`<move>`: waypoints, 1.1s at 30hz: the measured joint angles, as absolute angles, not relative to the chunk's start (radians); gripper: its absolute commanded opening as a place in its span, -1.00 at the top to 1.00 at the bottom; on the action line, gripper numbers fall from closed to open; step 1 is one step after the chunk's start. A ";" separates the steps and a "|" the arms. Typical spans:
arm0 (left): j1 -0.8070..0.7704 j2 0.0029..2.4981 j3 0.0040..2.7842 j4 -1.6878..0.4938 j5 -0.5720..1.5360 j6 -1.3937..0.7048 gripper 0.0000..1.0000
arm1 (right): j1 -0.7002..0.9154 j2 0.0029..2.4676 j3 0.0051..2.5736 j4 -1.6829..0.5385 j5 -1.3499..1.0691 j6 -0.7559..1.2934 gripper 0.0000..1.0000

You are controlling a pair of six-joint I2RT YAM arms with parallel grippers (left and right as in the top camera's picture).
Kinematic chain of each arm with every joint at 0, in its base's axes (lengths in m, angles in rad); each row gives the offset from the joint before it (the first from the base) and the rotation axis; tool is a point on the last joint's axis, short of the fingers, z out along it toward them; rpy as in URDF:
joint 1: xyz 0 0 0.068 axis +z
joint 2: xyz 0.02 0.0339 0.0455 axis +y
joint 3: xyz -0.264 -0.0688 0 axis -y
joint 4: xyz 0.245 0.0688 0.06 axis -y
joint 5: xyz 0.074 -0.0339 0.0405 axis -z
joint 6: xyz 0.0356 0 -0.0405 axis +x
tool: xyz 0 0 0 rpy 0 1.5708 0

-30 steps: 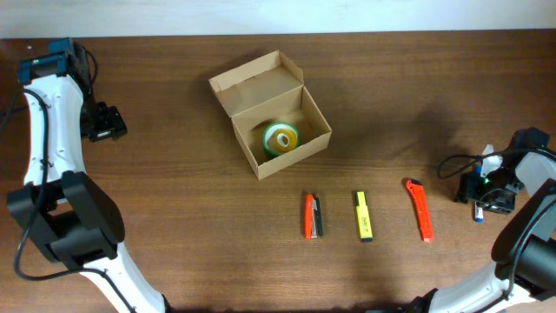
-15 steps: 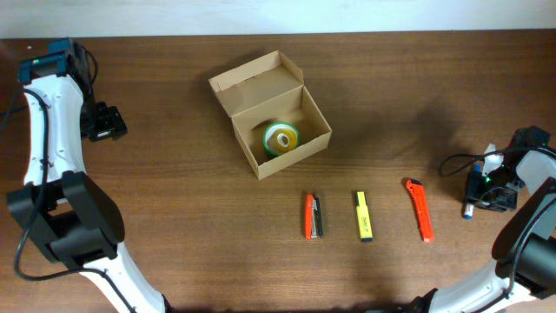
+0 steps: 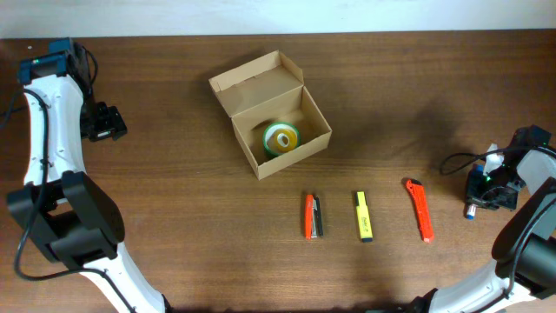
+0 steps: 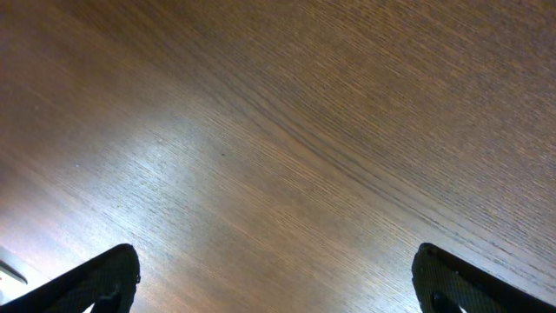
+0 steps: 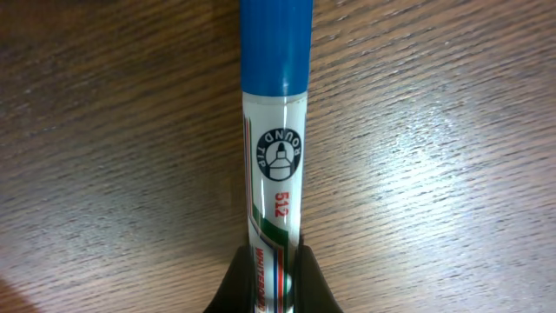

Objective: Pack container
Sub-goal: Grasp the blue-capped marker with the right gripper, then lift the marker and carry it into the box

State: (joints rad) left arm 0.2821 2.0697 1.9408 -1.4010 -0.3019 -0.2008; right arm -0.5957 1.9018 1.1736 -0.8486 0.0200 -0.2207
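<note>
Toward the far middle of the counter (image 3: 174,217) sits the container (image 3: 300,100), a plain brown cardboard box with no marking, turned at a slant to the counter's edges. Its hinged flap lid is thrown open and leans back on the far-left side, so the pale inside of both lid and walls shows from above. A green and yellow roll of tape (image 3: 281,138) lies flat on the box floor, and the box is far larger than the stationery near it.

Nearer to me than the box, three small things lie in a row, each apart from the next: an orange and black piece (image 3: 313,216), a yellow highlighter (image 3: 364,216) and an orange cutter (image 3: 420,209).

My left fingers (image 4: 104,278) are spread wide at the far left of the counter, well away from the box, with only bare wood grain between them.

My right fingers (image 5: 230,291) are at the counter's right edge, also well apart from the box, pinching the white barrel of a marker (image 5: 276,130) with a blue cap, printed "ROUND TIP" and "512". Whether the marker touches the wood I cannot tell.
</note>
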 measured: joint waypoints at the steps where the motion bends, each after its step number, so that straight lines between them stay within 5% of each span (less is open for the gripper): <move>1: 0.282 2.070 1.941 -1.401 -0.302 -0.201 -0.99 | -0.596 1.902 1.174 -0.849 0.009 -0.213 0.93; 10: 0.282 2.070 1.941 -1.401 -0.302 -0.201 -1.00 | -0.595 1.878 1.188 -0.862 -0.087 -0.179 0.93; 21: 0.282 2.070 1.941 -1.401 -0.302 -0.201 -0.99 | -0.572 1.573 1.334 -0.989 -0.167 -0.087 0.93; 33: 0.282 2.070 1.941 -1.401 -0.302 -0.201 -1.00 | -0.198 1.607 1.843 -1.118 -0.210 -0.132 0.93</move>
State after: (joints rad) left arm 0.2821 2.0697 1.9408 -1.4010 -0.3016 -0.2008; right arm -0.1978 1.6070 1.8427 -1.1179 -0.2100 -0.1318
